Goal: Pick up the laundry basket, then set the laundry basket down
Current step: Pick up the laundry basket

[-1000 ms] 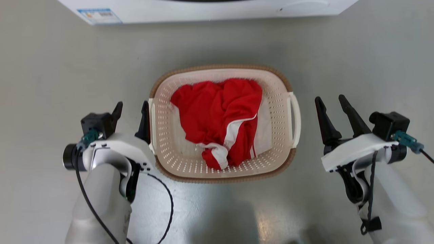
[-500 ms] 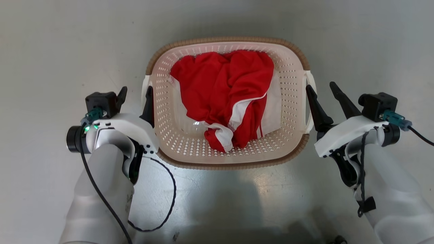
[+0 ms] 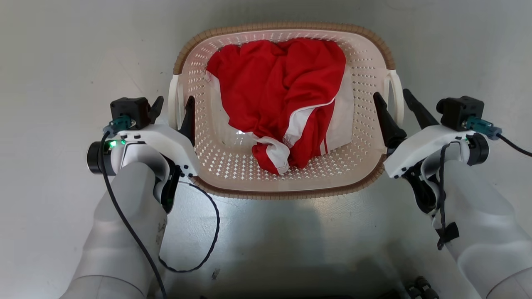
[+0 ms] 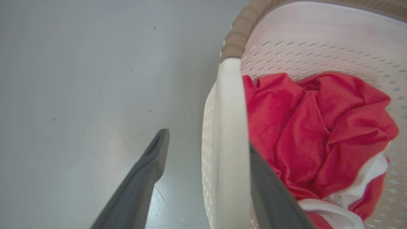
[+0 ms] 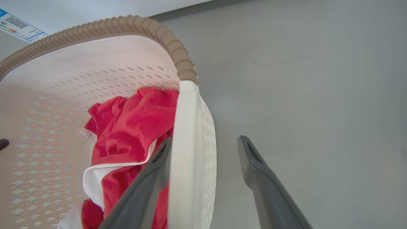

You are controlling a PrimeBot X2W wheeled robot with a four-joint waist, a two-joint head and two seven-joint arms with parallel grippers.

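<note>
Laundry basket (image 3: 282, 193) seen on floor (image 3: 62, 62), red garment (image 3: 278, 91) inside. Judged light, stiff, smooth; best gripped at white loop handles (image 3: 171, 99). These straddled by spread fingers of left gripper (image 3: 174, 101), right gripper (image 3: 390, 93); unclamped.

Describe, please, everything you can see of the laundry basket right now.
The laundry basket is a cream-white, perforated plastic tub, rounded-rectangular, with a brown woven-look rim and white loop handles on two sides. It stands upright on the grey floor and holds a crumpled red-and-white garment. The left gripper and the right gripper each have open jaws astride a handle, one finger inside the basket, one outside.
</note>
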